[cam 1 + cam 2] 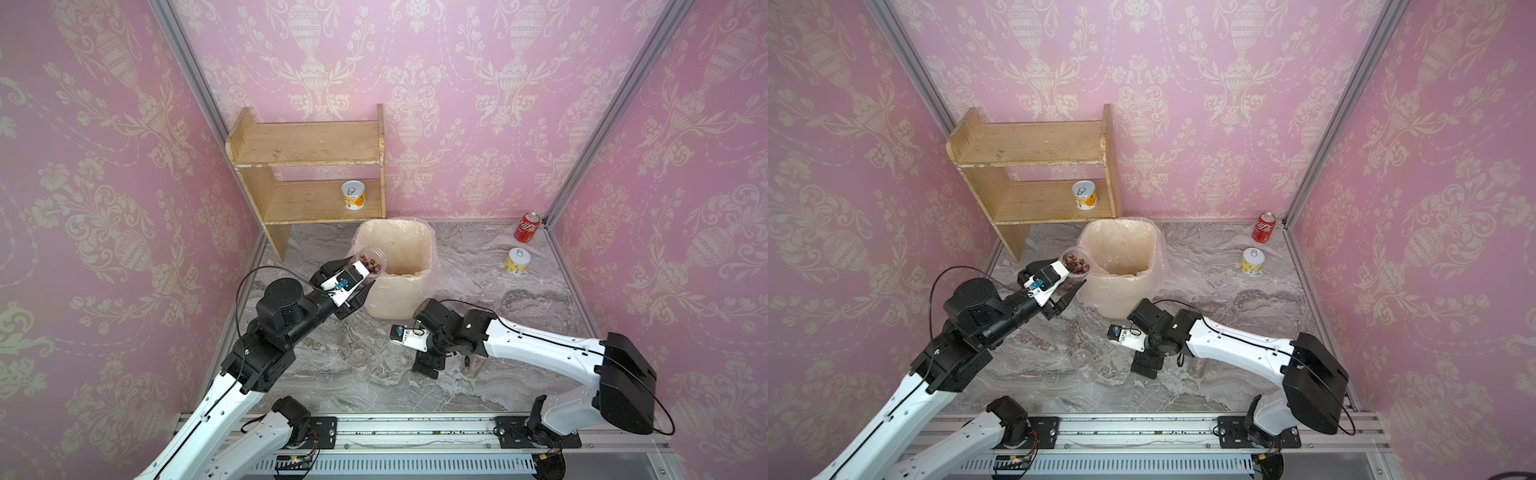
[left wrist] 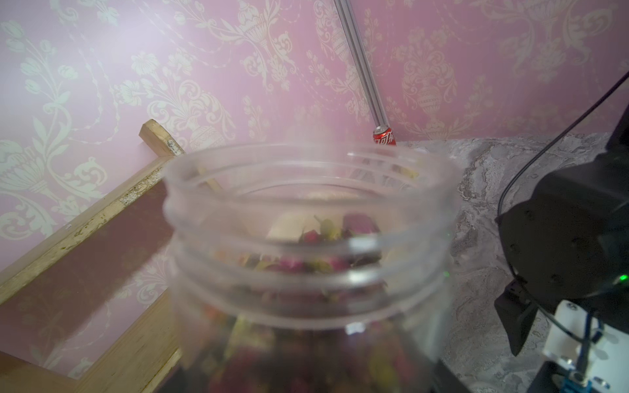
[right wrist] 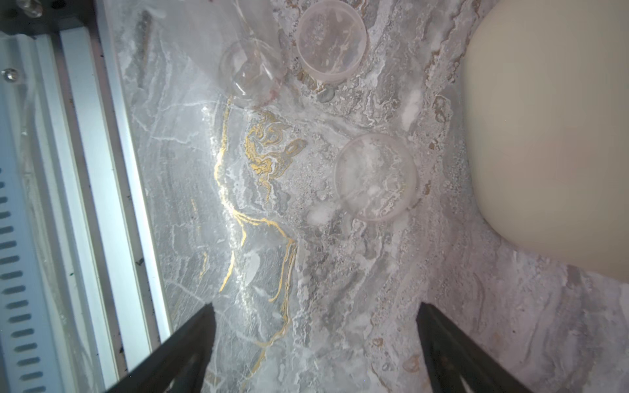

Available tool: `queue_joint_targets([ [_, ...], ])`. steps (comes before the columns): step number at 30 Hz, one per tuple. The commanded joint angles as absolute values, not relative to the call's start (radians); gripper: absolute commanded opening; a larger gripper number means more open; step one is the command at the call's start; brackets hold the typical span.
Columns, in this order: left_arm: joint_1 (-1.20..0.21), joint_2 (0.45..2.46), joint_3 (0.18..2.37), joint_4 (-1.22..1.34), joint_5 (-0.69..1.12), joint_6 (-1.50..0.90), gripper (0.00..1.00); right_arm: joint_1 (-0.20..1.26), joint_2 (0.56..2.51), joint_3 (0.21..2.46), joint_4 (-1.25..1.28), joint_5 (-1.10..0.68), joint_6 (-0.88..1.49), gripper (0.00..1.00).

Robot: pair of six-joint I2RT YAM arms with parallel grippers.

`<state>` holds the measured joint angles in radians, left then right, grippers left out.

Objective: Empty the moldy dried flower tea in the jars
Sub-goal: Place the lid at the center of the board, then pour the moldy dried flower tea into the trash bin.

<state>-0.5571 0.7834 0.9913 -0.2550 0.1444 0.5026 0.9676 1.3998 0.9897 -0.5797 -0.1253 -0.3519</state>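
My left gripper [image 1: 357, 276] is shut on an open clear jar [image 1: 372, 258], lifted and tilted, its mouth beside the left rim of the bag-lined bin [image 1: 428, 249]. Brownish-purple moldy dried flower tea [image 1: 372, 268] fills the jar [image 2: 306, 296], and the tea [image 2: 326, 234] lies close to its mouth. An empty clear jar [image 1: 359, 359] stands on the marble table in front of the bin. My right gripper [image 1: 428, 365] points down at the table right of that jar [image 3: 252, 68]. It [image 3: 316, 340] is open with nothing between its fingers. Two clear lids [image 3: 376, 177] [image 3: 332, 41] lie on the table.
A wooden shelf [image 1: 307, 166] at the back left holds a yellow-white tin [image 1: 353, 195]. A second tin [image 1: 517, 261] and a red cola can [image 1: 527, 226] stand at the back right. The bin [image 3: 551, 136] is close to my right gripper. A metal rail [image 1: 415, 432] runs along the front.
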Motion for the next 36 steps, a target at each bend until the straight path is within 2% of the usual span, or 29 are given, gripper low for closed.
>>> queue_joint_targets([
  [1,-0.547,0.851,1.076,-0.303,0.098,0.581,0.58,0.971,1.244,0.962,-0.576,-0.164,-0.356,0.98],
  [6,-0.511,1.040,1.260,-0.432,0.051,0.683,0.58,0.918,1.088,0.948,-0.528,-0.162,-0.285,1.00],
  [12,-0.472,1.199,1.425,-0.505,0.030,0.796,0.58,0.831,1.024,0.956,-0.463,-0.155,-0.166,1.00],
  [21,-0.468,1.337,1.534,-0.582,-0.062,0.965,0.57,0.750,1.000,0.959,-0.428,0.156,0.086,1.00],
  [25,-0.467,1.391,1.593,-0.630,-0.107,1.029,0.57,0.716,0.994,0.962,-0.442,0.242,0.155,1.00],
  [36,-0.486,1.503,1.666,-0.690,-0.292,1.260,0.56,0.690,0.962,0.914,-0.391,0.197,0.229,1.00],
])
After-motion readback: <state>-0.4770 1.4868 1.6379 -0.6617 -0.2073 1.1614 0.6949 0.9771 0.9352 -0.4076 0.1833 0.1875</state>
